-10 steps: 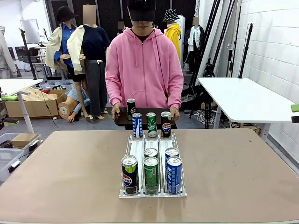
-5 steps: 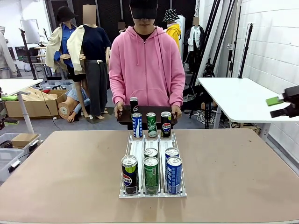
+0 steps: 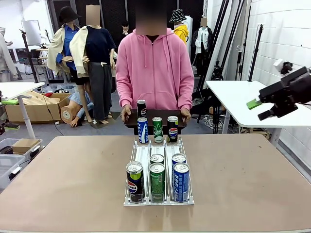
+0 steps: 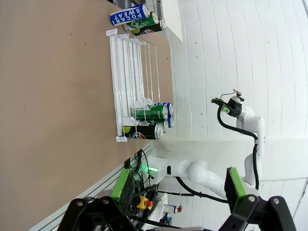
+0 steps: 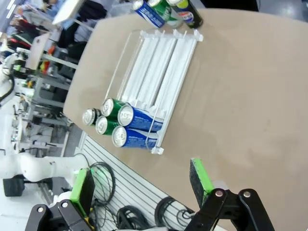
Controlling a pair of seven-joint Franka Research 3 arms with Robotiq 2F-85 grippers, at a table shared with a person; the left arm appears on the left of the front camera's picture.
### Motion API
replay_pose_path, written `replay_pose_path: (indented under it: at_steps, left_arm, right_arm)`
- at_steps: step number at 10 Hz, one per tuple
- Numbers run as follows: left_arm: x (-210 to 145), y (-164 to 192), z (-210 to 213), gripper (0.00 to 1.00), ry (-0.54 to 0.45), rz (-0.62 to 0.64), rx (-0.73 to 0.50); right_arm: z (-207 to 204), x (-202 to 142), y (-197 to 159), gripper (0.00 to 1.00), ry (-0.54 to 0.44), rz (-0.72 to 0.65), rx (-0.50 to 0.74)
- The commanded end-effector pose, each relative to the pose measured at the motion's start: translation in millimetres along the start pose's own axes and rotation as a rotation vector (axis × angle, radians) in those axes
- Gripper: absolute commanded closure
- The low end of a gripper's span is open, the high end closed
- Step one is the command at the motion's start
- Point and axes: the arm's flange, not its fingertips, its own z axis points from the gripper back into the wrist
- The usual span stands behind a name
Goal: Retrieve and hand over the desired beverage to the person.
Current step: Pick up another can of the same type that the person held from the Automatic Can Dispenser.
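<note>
Table (image 3: 73,184): rack (image 3: 144,154) w/ 5 cans (image 3: 157,182), tray (image 3: 131,126) w/ 1; left end effector (image 4: 177,185), right end effector (image 3: 259,109) released.

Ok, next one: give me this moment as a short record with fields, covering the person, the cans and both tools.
person: far side, both hands on a dark tray carrying one black can
white rack: mid-table, three lanes
near end: five cans, one Pepsi, two green, two blue
far end: three cans upright, blue, green, Pepsi
left tool: open, empty
right tool: open, empty, raised at the right, away from the cans
handover: not yet started
</note>
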Motion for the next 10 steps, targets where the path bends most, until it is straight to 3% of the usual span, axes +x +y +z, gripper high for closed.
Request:
replay_pose_path:
  at_steps: [1,10]
  left_arm:
    - [-0.8,-1.3,2.0,0.0,-0.004,-0.003,0.0]
    - [-0.8,-1.3,2.0,0.0,-0.004,-0.003,0.0]
  right_arm:
    - [-19.7,17.6,11.7,0.0,0.062,-0.051,-0.072]
    - [-137.3,62.2,91.6,0.0,0.31,-0.084,-0.383]
